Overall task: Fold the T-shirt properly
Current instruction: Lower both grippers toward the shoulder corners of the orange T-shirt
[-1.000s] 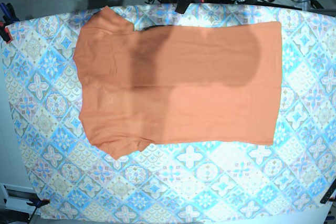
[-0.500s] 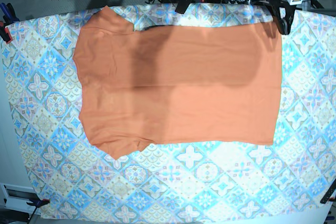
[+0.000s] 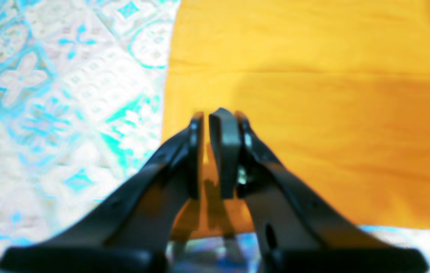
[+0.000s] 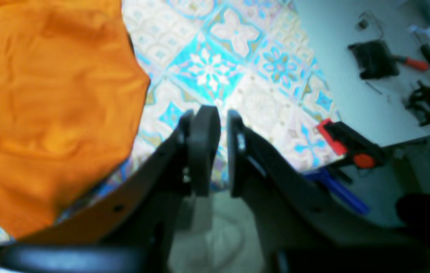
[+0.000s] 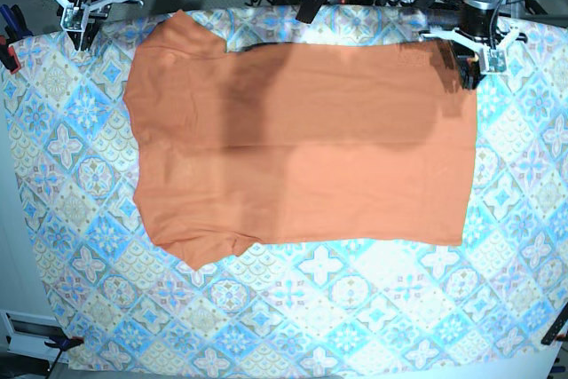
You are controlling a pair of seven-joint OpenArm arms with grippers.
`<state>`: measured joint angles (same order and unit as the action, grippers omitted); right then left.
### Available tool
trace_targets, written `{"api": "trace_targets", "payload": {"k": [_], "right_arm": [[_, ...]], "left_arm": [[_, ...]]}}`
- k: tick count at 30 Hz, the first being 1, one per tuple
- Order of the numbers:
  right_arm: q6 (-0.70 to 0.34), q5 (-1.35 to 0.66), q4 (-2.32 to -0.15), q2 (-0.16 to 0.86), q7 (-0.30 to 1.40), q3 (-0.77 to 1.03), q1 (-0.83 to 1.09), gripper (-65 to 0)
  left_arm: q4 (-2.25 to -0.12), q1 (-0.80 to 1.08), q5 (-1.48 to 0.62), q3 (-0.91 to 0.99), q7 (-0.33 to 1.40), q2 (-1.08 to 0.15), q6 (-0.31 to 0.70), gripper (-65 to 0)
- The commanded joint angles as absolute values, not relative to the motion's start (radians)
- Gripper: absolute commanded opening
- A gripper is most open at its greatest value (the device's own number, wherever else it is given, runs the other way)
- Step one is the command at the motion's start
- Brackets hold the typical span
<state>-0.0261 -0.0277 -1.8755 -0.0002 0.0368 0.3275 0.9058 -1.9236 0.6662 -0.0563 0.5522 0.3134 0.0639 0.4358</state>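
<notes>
Left tool [image 5: 471, 75]: jaws nearly together, nothing between them, over the shirt's far hem corner.
Right tool [image 5: 82, 31]: jaws nearly together, holding nothing, beyond the sleeve over the tablecloth [image 5: 355, 308].
Count: two tools, one T-shirt [image 5: 302, 144].
T-shirt: flat on the tablecloth, spread between both tools.

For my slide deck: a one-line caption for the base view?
Orange T-shirt flat on patterned tablecloth, left gripper above its far hem corner and right gripper beyond the sleeve.
</notes>
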Motion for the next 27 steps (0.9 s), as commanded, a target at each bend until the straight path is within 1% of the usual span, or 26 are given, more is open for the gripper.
{"api": "trace_targets", "payload": {"k": [1,4,6,8,11,13,14,15,20,22,23,25,27], "right_arm": [[-0.019,-0.028,-1.891,0.001,0.051,0.332,0.905,-56.7],[-0.019,-0.028,-1.894,0.001,0.128,0.332,0.874,-56.7],[-0.027,-0.028,-1.905,0.001,0.166,0.332,0.862,-56.7],[-0.074,-0.030,-1.922,0.001,0.211,0.329,0.858,-56.6],[-0.139,-0.030,-1.940,-0.002,0.260,0.326,0.858,-56.6],[-0.145,-0.030,-1.946,-0.002,0.282,0.326,0.848,-56.0],[-0.145,-0.030,-1.946,-0.002,0.295,0.326,0.842,-55.0],[-0.145,-0.030,-1.946,-0.002,0.318,0.326,0.834,-53.1],[-0.148,-0.031,-1.948,0.001,0.435,0.325,0.785,-40.7],[-0.151,-0.033,-1.952,0.001,0.452,0.325,0.773,-36.6],[-0.168,-0.033,-1.954,0.001,0.455,0.325,0.773,-35.4],[-0.236,-0.039,-1.956,-0.004,0.453,0.325,0.769,-33.7],[-0.288,-0.077,-1.959,-0.005,0.463,0.326,0.760,-33.1]], "left_arm": [[-1.959,0.664,-0.064,0.556,0.348,0.053,0.463,-57.7],[-2.011,0.645,-0.059,0.562,0.478,0.044,0.539,-57.8],[-2.022,0.644,-0.059,0.564,0.535,0.027,0.564,-57.8],[-2.022,0.648,-0.061,0.570,0.578,0.015,0.573,-57.8],[-2.023,0.651,-0.064,0.634,0.622,0.016,0.585,-57.1],[-2.023,0.645,-0.064,0.691,0.645,0.019,0.641,-57.1],[-2.023,0.642,-0.064,0.717,0.659,0.019,0.684,-57.1],[-2.023,0.642,-0.064,0.748,0.674,0.016,0.698,-57.1],[-2.023,0.565,-0.058,0.921,0.809,-0.008,0.698,-57.0],[-2.022,0.527,-0.061,0.993,0.921,-0.048,0.698,-57.0],[-2.022,0.503,-0.058,1.020,0.981,-0.065,0.698,-57.0],[-2.022,0.466,-0.053,1.064,1.093,-0.108,0.698,-57.0],[-2.020,0.446,-0.039,1.078,1.167,-0.147,0.698,-56.9]]}}
